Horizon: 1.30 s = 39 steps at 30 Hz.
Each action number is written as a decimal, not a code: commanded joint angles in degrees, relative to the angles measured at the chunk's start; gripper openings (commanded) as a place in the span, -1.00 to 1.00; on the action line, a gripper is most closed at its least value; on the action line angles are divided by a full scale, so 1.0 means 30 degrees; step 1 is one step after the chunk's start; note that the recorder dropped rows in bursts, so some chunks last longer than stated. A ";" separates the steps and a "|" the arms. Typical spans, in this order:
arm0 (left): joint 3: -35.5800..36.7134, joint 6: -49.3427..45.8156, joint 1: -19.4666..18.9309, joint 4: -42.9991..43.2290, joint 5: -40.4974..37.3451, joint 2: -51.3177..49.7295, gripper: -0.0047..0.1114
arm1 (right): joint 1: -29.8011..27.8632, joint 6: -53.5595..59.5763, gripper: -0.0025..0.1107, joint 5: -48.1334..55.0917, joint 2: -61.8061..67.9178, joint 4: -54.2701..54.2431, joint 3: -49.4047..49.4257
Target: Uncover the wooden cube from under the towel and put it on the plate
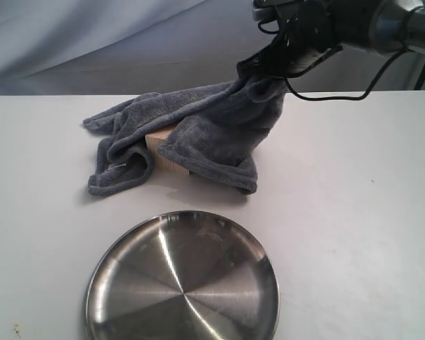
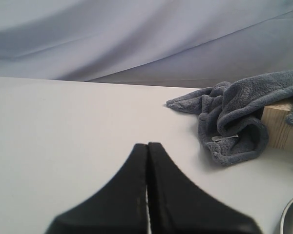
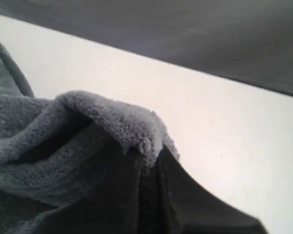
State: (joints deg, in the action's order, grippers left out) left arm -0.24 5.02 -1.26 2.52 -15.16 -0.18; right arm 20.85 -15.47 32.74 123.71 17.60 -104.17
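Plate point(image 1: 183, 280) on counter point(image 1: 354, 212), near edge, slightly left of centre. Wooden cube point(image 1: 163, 152) on counter beyond plate, mid-counter. Towel point(image 1: 212, 127) draped over cube, covering top and right side; cube's near-left face exposed. Towel's left part bunched on counter, left of cube. Towel's far-right corner raised off counter, pinched in right tool point(image 1: 258, 71), above and right of cube. Left tool point(image 2: 147, 161) well above counter, apart from towel. Fabric backdrop point(image 1: 92, 35) behind counter.
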 commanded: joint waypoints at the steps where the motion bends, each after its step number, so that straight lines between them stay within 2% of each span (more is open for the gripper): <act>1: 0.0079 -0.0006 -0.0017 -0.0161 0.0044 0.0060 -0.92 | -0.0272 -0.0029 -0.96 0.1725 0.0638 -0.0809 0.0021; 4: 0.0079 -0.0006 -0.0017 -0.0161 0.0044 0.0060 -0.92 | -0.0267 0.0581 -0.90 0.2684 0.1115 -0.1358 0.0021; 10: 0.0079 -0.0006 -0.0017 -0.0161 0.0044 0.0060 -0.92 | -0.0267 0.2191 -0.46 0.4363 0.1567 -0.2840 0.0021; 17: 0.0079 -0.0006 -0.0017 -0.0161 0.0044 0.0060 -0.92 | -0.0267 0.3167 -0.27 0.6783 0.1567 -0.3892 0.0021; 24: 0.0079 -0.0006 -0.0017 -0.0161 0.0044 0.0060 -0.92 | -0.0267 0.5442 0.39 0.6829 0.1437 -0.7537 0.0021; 32: 0.0079 -0.0006 -0.0017 -0.0161 0.0044 0.0060 -0.92 | -0.0267 1.1572 0.41 0.7625 -0.0707 -0.8600 0.0021; 34: 0.0079 -0.0006 -0.0017 -0.0161 0.0044 0.0060 -0.92 | -0.0267 1.2272 0.49 0.7671 -0.0940 -0.8646 0.0021; 37: 0.0079 -0.0006 -0.0017 -0.0161 0.0044 0.0060 -0.92 | -0.0078 1.4042 0.71 0.6846 -0.1159 -0.9895 0.0021; 39: 0.0079 -0.0006 -0.0017 -0.0161 0.0044 0.0060 -0.92 | 0.0684 1.5187 0.73 0.5398 -0.1159 -1.0745 0.0021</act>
State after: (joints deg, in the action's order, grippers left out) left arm -0.24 5.02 -1.26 2.52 -15.16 -0.18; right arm 21.08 26.52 52.69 121.14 -11.82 -104.17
